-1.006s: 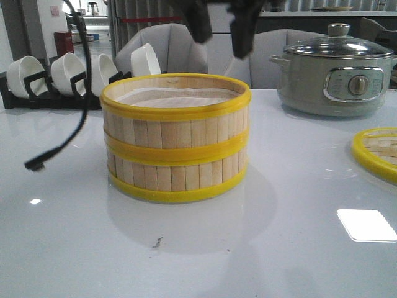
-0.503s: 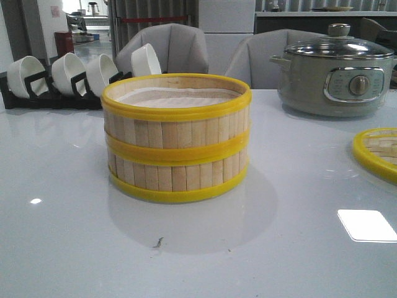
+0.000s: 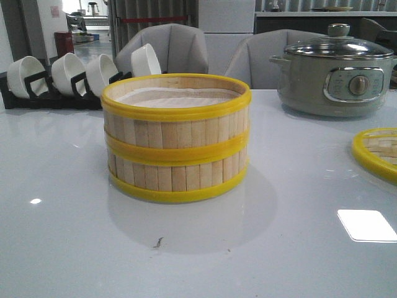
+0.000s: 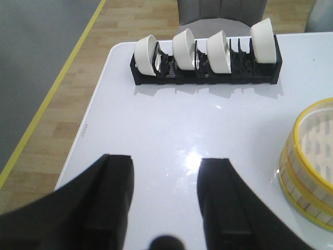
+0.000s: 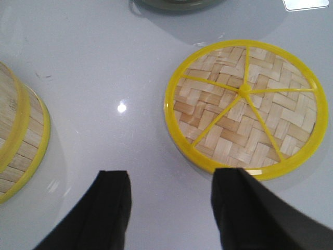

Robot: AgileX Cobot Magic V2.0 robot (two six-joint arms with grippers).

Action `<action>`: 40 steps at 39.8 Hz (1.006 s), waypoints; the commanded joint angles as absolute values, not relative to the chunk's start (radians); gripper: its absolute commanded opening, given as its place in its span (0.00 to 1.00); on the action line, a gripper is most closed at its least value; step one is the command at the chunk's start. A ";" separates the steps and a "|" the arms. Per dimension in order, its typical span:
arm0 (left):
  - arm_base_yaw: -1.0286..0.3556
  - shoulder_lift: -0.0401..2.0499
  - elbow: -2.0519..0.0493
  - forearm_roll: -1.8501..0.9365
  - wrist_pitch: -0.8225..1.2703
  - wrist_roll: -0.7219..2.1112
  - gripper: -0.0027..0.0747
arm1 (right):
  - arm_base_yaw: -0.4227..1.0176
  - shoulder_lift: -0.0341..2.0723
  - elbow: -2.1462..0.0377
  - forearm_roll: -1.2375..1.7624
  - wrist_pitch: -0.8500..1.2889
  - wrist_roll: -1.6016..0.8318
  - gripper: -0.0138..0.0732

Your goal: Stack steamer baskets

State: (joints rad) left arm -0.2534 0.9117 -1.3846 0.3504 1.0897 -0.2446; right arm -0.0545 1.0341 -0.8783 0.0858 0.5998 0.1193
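Two steamer baskets (image 3: 177, 138) stand stacked one on the other in the middle of the white table, bamboo slats with yellow rims, white liner in the top tier. The stack also shows at the edge of the left wrist view (image 4: 309, 166) and of the right wrist view (image 5: 21, 140). My left gripper (image 4: 165, 162) is open and empty above bare table, apart from the stack. My right gripper (image 5: 173, 174) is open and empty, high above the table beside a round woven bamboo lid (image 5: 244, 107) with a yellow rim. Neither gripper shows in the front view.
A grey electric pot (image 3: 336, 69) with a glass lid stands at the back right. A black rack with several white bowls (image 3: 74, 77) stands at the back left, also in the left wrist view (image 4: 205, 54). The woven lid lies at the right edge (image 3: 377, 152). The table's left edge (image 4: 86, 130) is near.
Two seconds ago dark gripper fingers and a cable hung above the stack in the front view. They have left that view. The stack has not moved.
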 commanded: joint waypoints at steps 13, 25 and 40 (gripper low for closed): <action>-0.298 0.723 -1.090 0.363 0.838 -0.343 0.50 | -0.060 1.025 -0.916 0.087 0.532 0.116 0.69; -0.298 0.722 -0.934 0.299 0.667 -0.344 0.50 | -0.060 1.025 -0.916 0.087 0.532 0.116 0.69; -0.298 0.726 -0.802 0.262 0.547 -0.361 0.26 | -0.060 1.025 -0.916 0.087 0.532 0.116 0.69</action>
